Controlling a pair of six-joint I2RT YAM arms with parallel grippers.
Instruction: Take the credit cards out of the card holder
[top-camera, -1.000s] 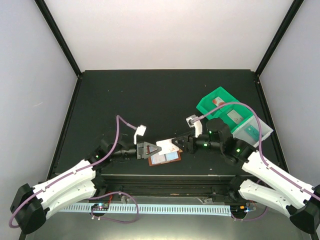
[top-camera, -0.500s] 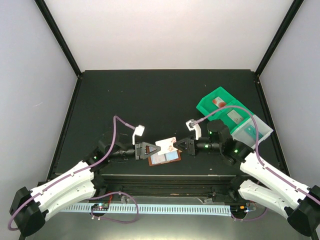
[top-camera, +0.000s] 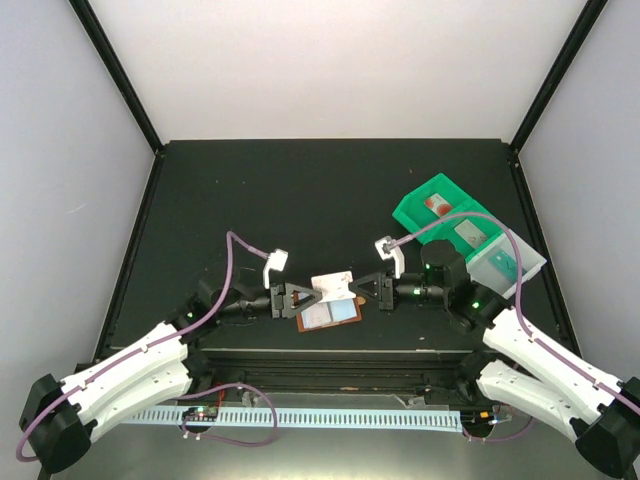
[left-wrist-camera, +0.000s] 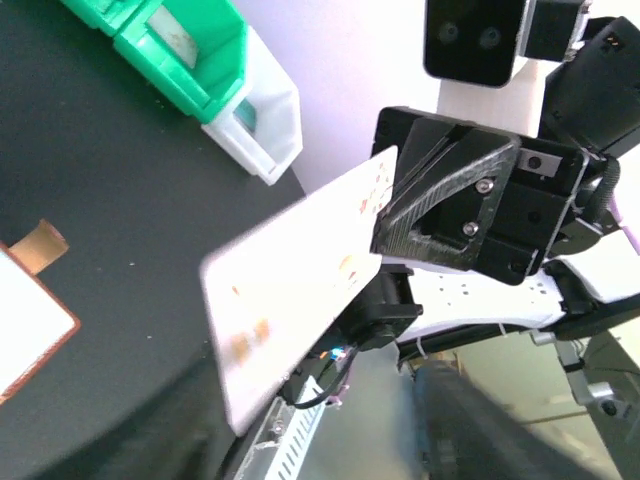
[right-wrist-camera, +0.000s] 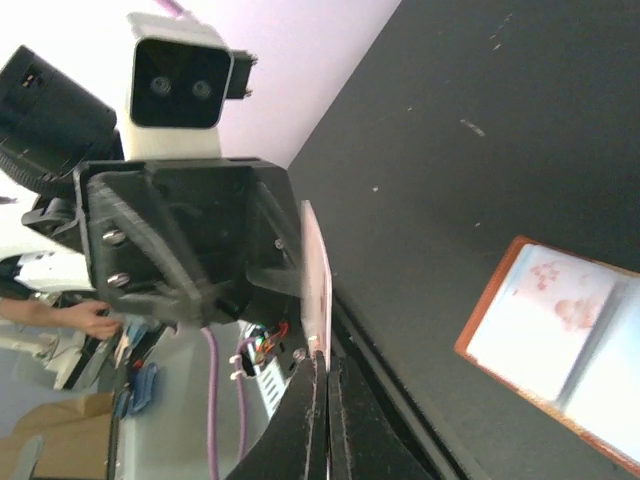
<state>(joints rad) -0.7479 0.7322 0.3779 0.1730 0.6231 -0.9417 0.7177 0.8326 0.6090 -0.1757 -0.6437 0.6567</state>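
One white credit card (top-camera: 333, 284) with reddish blots hangs in the air between the two grippers, just above the card holder (top-camera: 328, 315). My right gripper (top-camera: 353, 290) is shut on the card's right end; in the right wrist view the card (right-wrist-camera: 318, 275) stands edge-on out of the shut jaws (right-wrist-camera: 325, 368). My left gripper (top-camera: 311, 296) faces it with its fingers spread, and the card (left-wrist-camera: 295, 300) lies loose between them. The brown card holder (right-wrist-camera: 555, 345) lies open on the table with pale cards in it.
A green compartmented tray (top-camera: 437, 207) with a white bin (top-camera: 505, 262) beside it stands at the right back of the black table (top-camera: 300, 200). The table's front rail (top-camera: 330, 358) runs in front of both grippers.
My right gripper has shut on the card's right end. My left gripper, shut on the card before, has opened. The card now lies more level between them.
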